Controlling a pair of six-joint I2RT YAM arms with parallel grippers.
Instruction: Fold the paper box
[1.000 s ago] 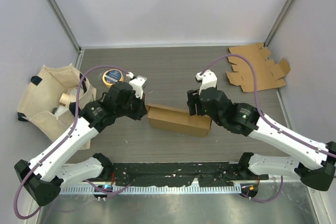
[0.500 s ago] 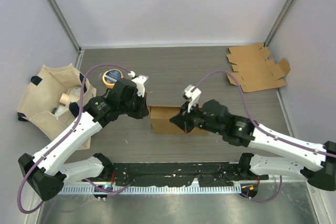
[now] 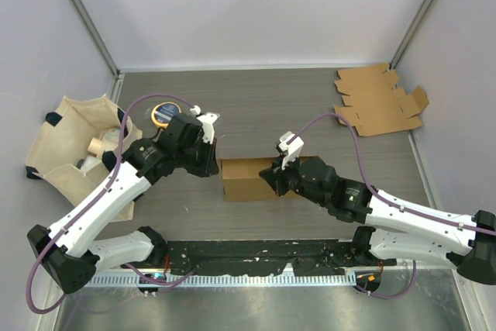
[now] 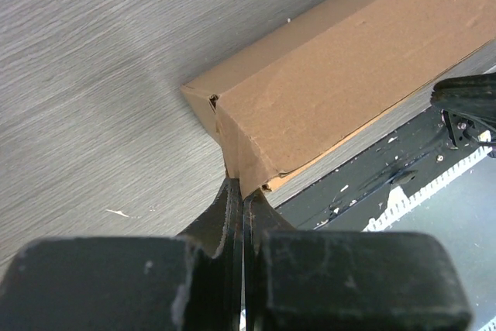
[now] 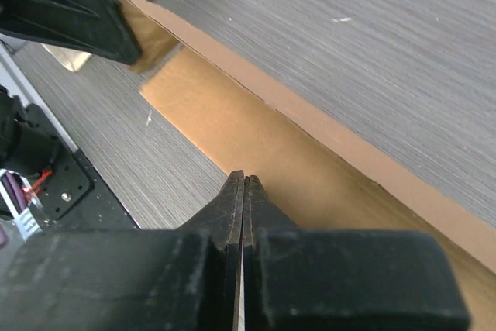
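The paper box (image 3: 244, 180) is a long brown cardboard box lying mid-table, partly under the right arm. In the left wrist view, the box (image 4: 349, 75) shows a closed long side and a creased end flap. My left gripper (image 4: 239, 190) is shut, with its tips against the lower corner of that end flap. From above, the left gripper (image 3: 216, 162) sits at the box's left end. My right gripper (image 5: 242, 177) is shut, its tips resting on the flat brown panel of the box (image 5: 256, 137). Overhead, the right gripper (image 3: 271, 176) is over the box's middle.
A flat unfolded cardboard blank (image 3: 380, 102) lies at the back right. A beige cloth bag (image 3: 74, 149) with items sits at the left, with a tape roll (image 3: 164, 112) behind it. A black rail (image 3: 256, 253) runs along the near edge.
The right gripper has shut, and the right arm has swung left and down onto the box. The box now lies squarer to the table edge. The left gripper stays shut at the left end.
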